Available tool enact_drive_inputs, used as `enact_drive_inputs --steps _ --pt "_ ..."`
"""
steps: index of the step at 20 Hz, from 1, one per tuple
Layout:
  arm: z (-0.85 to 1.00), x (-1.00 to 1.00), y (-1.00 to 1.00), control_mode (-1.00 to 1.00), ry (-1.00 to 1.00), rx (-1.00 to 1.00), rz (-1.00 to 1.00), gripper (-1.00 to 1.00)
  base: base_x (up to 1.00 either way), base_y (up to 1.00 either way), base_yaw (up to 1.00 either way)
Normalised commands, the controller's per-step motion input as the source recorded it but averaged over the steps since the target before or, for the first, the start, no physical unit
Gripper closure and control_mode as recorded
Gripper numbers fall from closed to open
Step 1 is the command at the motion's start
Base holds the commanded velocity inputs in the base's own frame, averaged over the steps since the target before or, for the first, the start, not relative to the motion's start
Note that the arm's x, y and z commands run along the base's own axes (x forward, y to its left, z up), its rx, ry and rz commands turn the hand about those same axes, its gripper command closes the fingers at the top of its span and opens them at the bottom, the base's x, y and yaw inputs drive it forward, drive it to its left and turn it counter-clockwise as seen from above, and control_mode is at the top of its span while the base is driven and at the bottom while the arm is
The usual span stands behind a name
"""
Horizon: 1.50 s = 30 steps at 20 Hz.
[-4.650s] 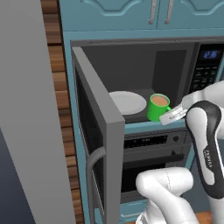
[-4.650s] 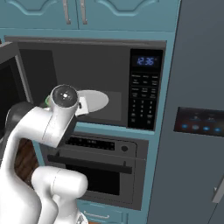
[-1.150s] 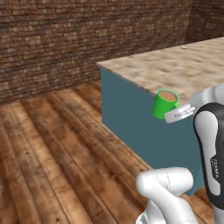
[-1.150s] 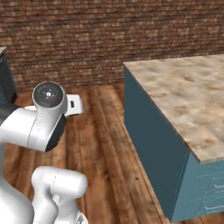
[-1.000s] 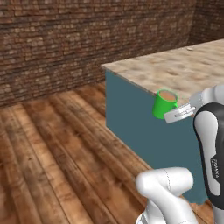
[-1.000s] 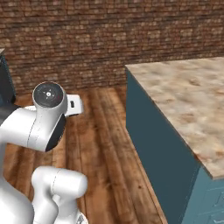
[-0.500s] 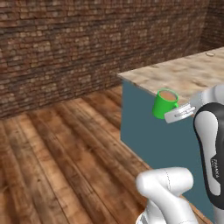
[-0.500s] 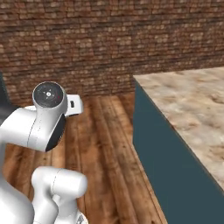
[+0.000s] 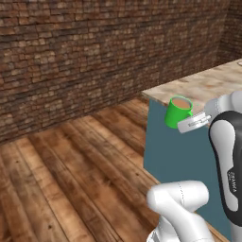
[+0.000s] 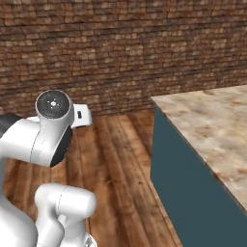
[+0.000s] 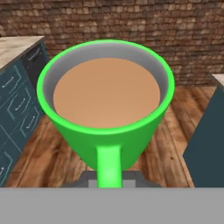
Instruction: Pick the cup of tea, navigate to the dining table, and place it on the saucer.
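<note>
Carrying the cup (image 9: 178, 112) toward the table (image 10: 212, 126), held level.

Gripper (image 9: 190, 125) clamped narrow on the cup's handle (image 11: 109, 165), cup aloft beside the table's near corner, over the teal side, not yet above the top. Tea (image 11: 106, 91) close to the brim, so best kept upright with gentle base turns and no sudden stops. Saucer only just in sight; worth bringing the top into full sight before reaching in from the edge.
</note>
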Motion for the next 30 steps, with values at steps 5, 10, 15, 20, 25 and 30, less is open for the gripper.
enact_drive_inputs --steps 5,10,15,20,25,30 --pt "0.00 0.00 0.00 1.00 0.00 0.00 0.00 1.00 1.00 0.61 -0.21" --pt "0.00 0.00 0.00 1.00 0.00 0.00 0.00 1.00 1.00 0.52 -0.28" --pt "0.00 0.00 0.00 1.00 0.00 0.00 0.00 1.00 1.00 0.52 -0.41" --pt "0.00 0.00 0.00 1.00 0.00 0.00 0.00 1.00 1.00 0.64 -0.49" --pt "0.00 0.00 0.00 1.00 0.00 0.00 0.00 1.00 1.00 0.65 -0.49" --pt "0.00 0.00 0.00 1.00 0.00 0.00 0.00 1.00 1.00 0.64 -0.48"
